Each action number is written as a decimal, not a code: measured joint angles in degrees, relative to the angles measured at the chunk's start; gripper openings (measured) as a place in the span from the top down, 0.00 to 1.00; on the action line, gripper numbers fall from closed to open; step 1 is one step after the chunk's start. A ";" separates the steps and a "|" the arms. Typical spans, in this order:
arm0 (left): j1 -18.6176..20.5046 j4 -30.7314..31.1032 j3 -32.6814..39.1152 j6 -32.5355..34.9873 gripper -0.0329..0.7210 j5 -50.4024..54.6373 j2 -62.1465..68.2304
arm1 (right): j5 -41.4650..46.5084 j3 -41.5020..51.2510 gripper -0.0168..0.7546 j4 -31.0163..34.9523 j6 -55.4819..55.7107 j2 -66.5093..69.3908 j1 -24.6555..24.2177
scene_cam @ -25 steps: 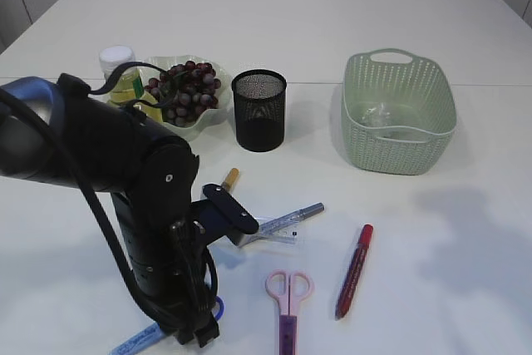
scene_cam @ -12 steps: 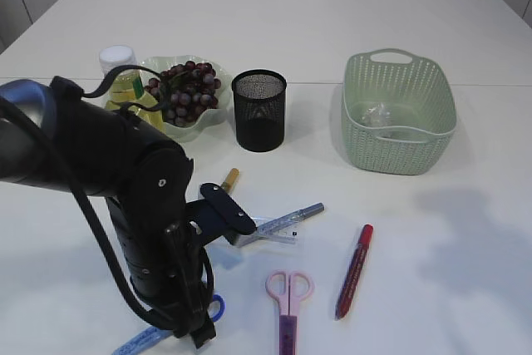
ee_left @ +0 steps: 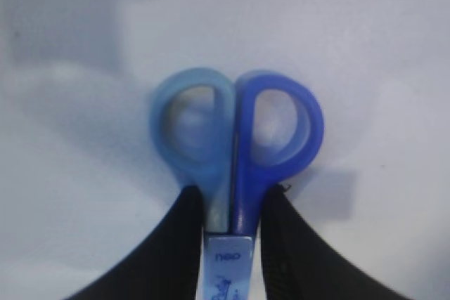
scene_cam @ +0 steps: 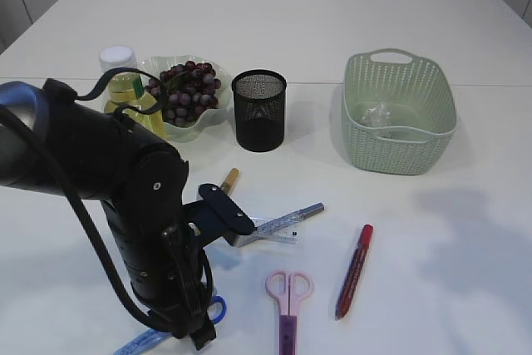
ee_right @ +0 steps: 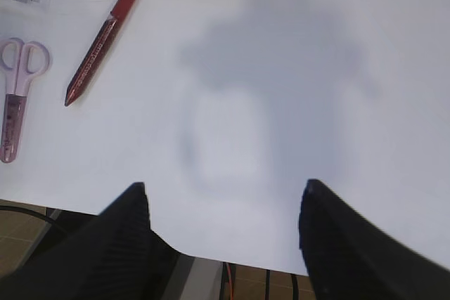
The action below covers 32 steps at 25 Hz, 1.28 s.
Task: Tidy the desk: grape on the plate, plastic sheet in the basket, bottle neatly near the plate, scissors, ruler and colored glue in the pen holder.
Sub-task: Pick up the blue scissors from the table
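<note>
Blue scissors (ee_left: 235,138) lie on the white table, handles away from the left wrist camera. My left gripper (ee_left: 232,194) is shut on their neck, both fingers pressed against its sides. From outside, the left arm (scene_cam: 141,197) hides that grip; only a blue handle loop (scene_cam: 218,309) and the blade end (scene_cam: 137,340) show. Pink scissors (scene_cam: 288,297), a red glue pen (scene_cam: 353,270) and a clear ruler (scene_cam: 274,229) lie mid-table. The grapes (scene_cam: 187,93) sit on the plate (scene_cam: 199,129), beside the bottle (scene_cam: 123,81). My right gripper (ee_right: 223,186) is open over bare table.
A black mesh pen holder (scene_cam: 259,110) stands right of the plate. The green basket (scene_cam: 399,114) at the back right holds a crumpled plastic sheet (scene_cam: 378,115). A yellow-tipped stick (scene_cam: 230,179) pokes out behind the left arm. The table's near edge shows under my right gripper.
The left jaws have narrowed onto the blue scissors, and the left arm has shifted slightly left. The loose items have not moved.
</note>
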 joint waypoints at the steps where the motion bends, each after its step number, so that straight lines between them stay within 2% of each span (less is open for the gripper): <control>1: 0.00 -0.25 0.00 0.00 0.72 0.00 0.00 | 0.00 0.00 0.30 0.00 0.00 0.00 0.00; 10: 0.00 -0.95 0.00 0.00 0.72 -0.04 -0.66 | 0.00 0.00 0.30 0.00 0.00 0.00 0.00; 27: 0.00 -5.98 1.31 -1.37 0.73 -0.18 -2.38 | -0.11 0.00 0.30 -0.02 0.00 0.00 0.00; 32: 1.52 -6.44 1.31 -2.59 0.73 -0.27 -3.43 | -0.11 0.00 0.30 -0.02 0.00 0.00 0.00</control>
